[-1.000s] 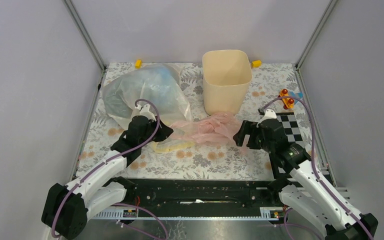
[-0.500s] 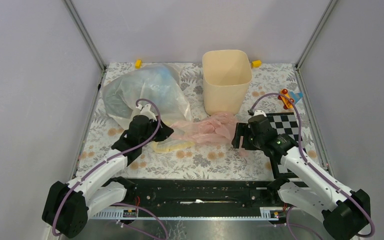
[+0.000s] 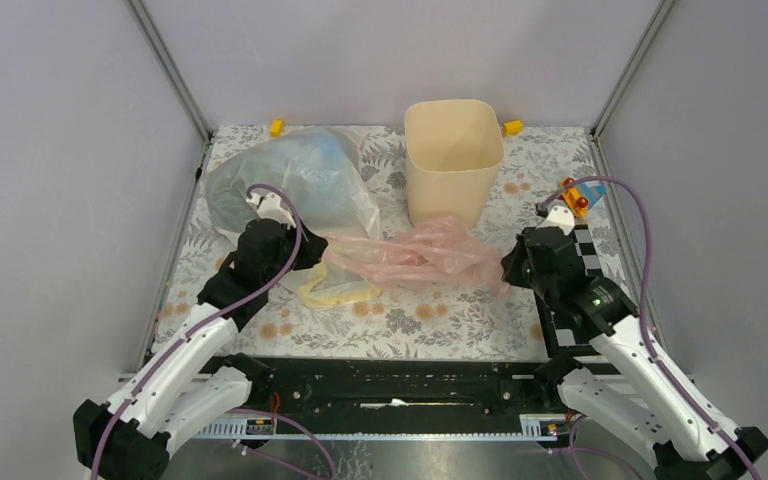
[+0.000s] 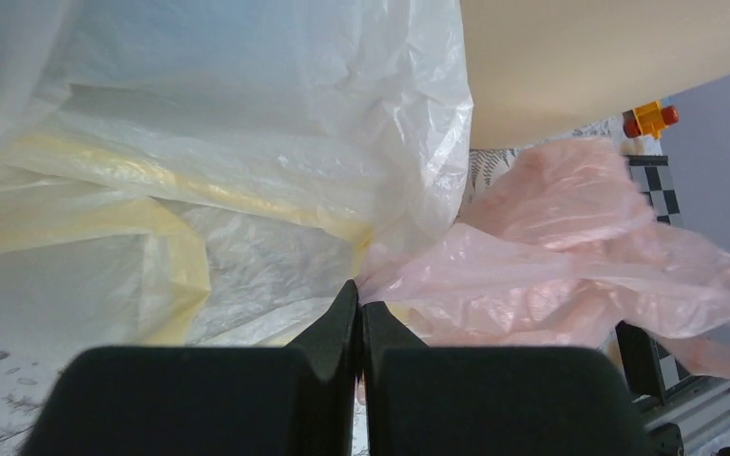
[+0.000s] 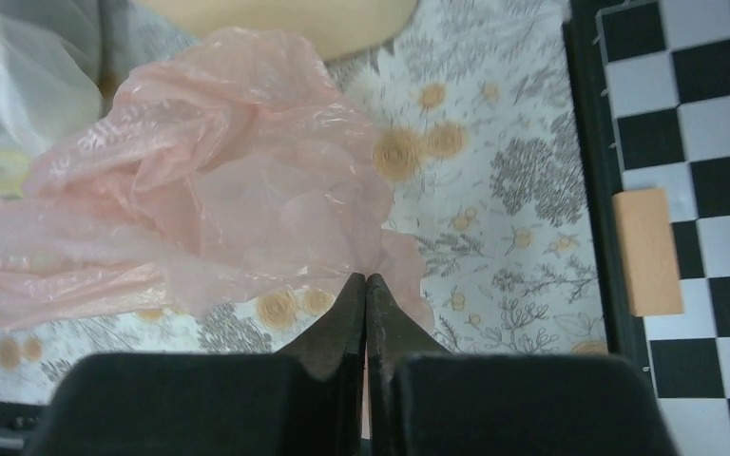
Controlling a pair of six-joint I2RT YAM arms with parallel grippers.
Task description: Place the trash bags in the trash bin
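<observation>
— Where is the pink bag?
— It is held up over the flowered table, stretched out at 6 o'clock of the trash bin, with its far folds against the bin's base.
— And the pincers?
— The left gripper has its fingers pressed together on the bag's 9 o'clock end. The right gripper pinches the 3 o'clock end.
— The other bag?
— The bluish-clear bag sits puffed up at 10 o'clock of the pink one. Its yellow drawstring lies at 7 o'clock, just beside the left gripper.
</observation>
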